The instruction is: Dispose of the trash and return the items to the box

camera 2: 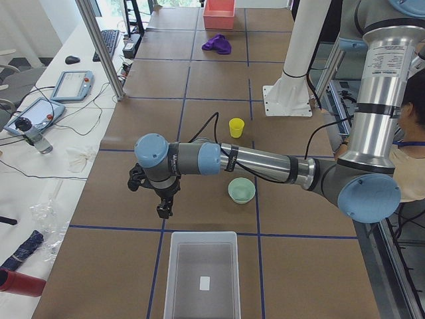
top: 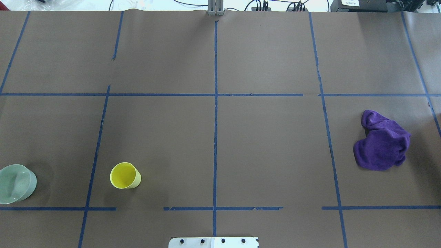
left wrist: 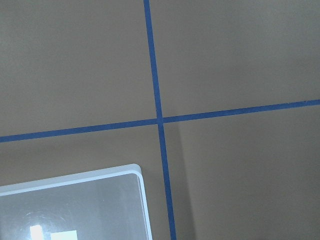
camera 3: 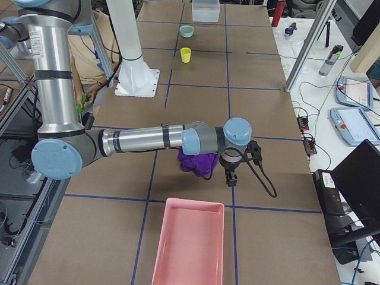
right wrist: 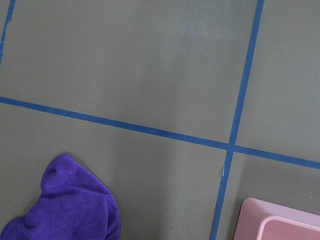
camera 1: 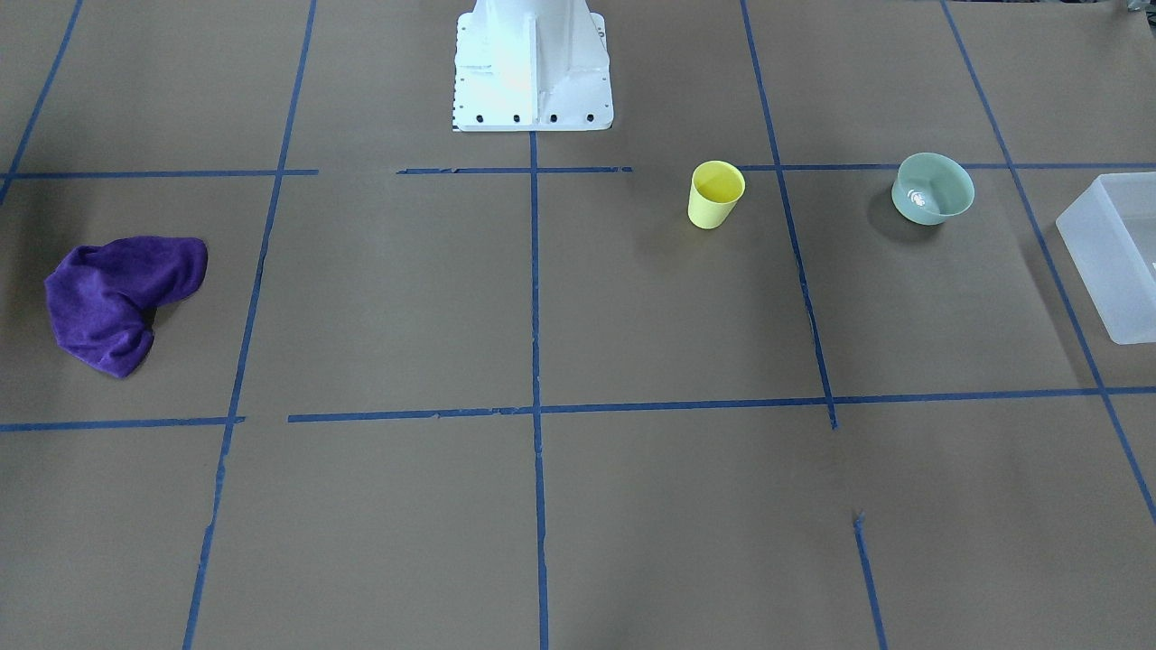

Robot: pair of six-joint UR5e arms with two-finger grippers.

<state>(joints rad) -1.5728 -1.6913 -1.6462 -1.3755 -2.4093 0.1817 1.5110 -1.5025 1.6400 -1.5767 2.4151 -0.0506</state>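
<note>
Cup: yellow cup [camera 1: 716, 194] upright on the table [camera 1: 632, 316], well apart from the box [camera 1: 1115, 257].
Bowl: mint bowl [camera 1: 933, 188] between them.
Left hand [camera 2: 163, 210]: raised near the box; cannot tell whether it is open or closed.
Right hand [camera 3: 231, 178]: near the purple cloth [camera 1: 122, 298]; grip state likewise unclear.
Tip: probably pinch the bowl's rim from straight above.

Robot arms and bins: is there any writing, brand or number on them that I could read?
No text is legible.
Left arm: faint lettering near its blue joint, too blurred.
Box: white label on its floor, too small.
Black case beyond the table: white label, too small.
</note>
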